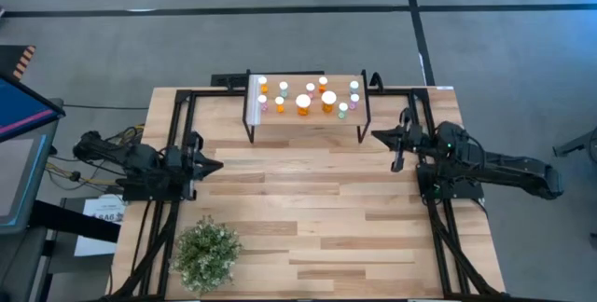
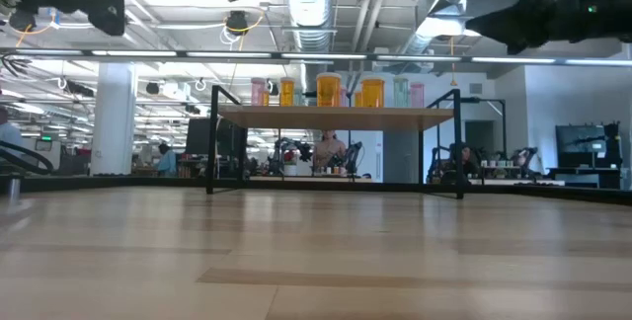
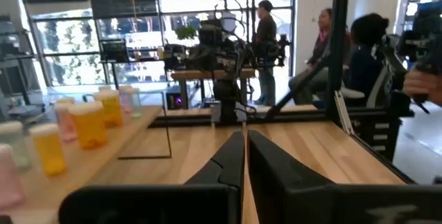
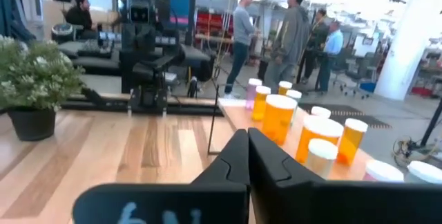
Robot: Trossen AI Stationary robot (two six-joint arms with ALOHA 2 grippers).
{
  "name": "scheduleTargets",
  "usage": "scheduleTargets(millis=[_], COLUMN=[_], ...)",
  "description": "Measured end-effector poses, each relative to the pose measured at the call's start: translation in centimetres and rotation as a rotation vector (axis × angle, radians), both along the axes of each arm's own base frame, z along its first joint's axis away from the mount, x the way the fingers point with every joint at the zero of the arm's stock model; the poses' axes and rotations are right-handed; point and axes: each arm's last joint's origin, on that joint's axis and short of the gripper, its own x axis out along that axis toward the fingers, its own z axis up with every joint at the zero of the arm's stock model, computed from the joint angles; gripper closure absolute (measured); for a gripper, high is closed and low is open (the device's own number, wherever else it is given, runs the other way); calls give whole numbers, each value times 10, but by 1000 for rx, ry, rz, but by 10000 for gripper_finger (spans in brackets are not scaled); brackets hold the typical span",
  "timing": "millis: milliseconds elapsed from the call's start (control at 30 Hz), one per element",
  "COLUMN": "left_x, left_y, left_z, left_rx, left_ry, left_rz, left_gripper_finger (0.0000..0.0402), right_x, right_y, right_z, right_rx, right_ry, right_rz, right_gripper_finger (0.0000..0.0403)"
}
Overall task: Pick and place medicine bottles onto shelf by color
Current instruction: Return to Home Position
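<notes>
The shelf [image 1: 306, 120] stands on thin black legs at the table's far middle. Several medicine bottles with white caps stand upright on its top: two larger orange ones [image 1: 303, 103] [image 1: 328, 100], with small orange, pink and pale green ones around them. They also show in the low view [image 2: 329, 90], the left wrist view [image 3: 88, 124] and the right wrist view [image 4: 279, 118]. My left gripper [image 1: 216, 164] hangs shut and level at the table's left, its fingers [image 3: 235, 156] pointing across the table. My right gripper [image 1: 378, 135] hangs shut beside the shelf's right end, clear of it.
A bushy potted plant [image 1: 207, 253] stands near the table's front left corner. Black frame rails [image 1: 168, 181] run along both table sides. Bare wood lies between the arms [image 1: 308, 199]. People stand and sit in the room beyond the table [image 4: 242, 27].
</notes>
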Motion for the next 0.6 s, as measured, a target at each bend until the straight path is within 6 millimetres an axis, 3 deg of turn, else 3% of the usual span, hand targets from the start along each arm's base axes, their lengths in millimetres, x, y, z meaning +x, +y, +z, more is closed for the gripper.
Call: scheduleTargets(millis=[367,600], left_x=[6,10], left_y=[-5,-9], left_z=[-22,-41], left_rx=[-10,4], left_ry=[15,27], left_rz=[-95,-174], left_gripper_finger=[401,401], right_x=[-14,-19], right_y=[4,3], right_z=[-36,-45], right_rx=[-33,-21], right_ry=[-105,-108], right_rz=[-2,-22], right_gripper_finger=[394,392])
